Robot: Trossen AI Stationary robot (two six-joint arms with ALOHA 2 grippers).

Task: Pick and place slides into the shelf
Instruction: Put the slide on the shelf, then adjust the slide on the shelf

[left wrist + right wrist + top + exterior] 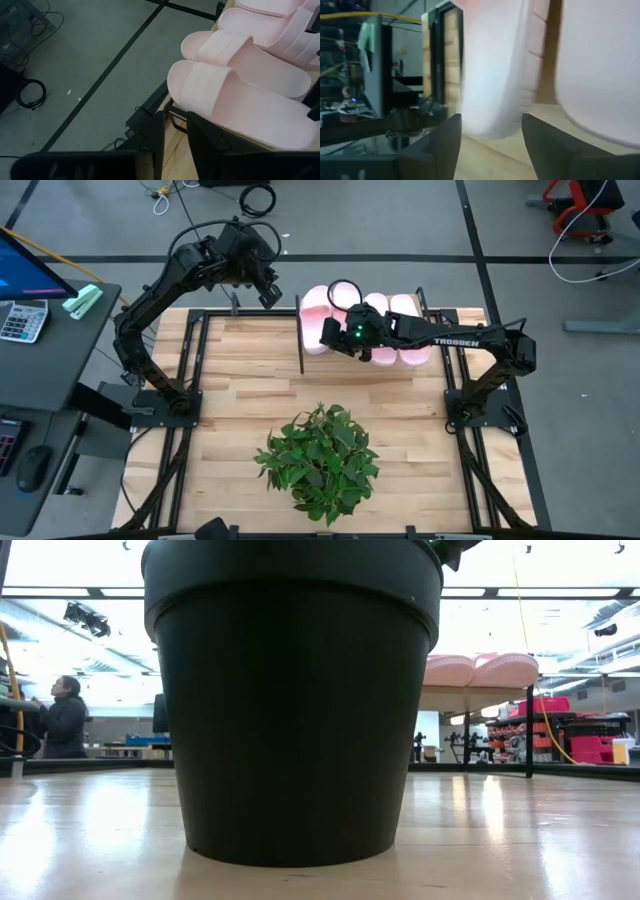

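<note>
We see the slides lined up on the shelf at the tabletop's 12 o'clock edge, and judge them light, soft, squashy foam, best pinched across the strap. The right gripper stands wide around one slide's edge; the left gripper hovers narrow, empty, at 11 o'clock.

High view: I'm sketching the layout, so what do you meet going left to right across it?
Calculator → left gripper → right gripper, over the slides on the shelf → right arm's base. The plant sits nearer, below the slides, so its place in the order is unclear.
</note>
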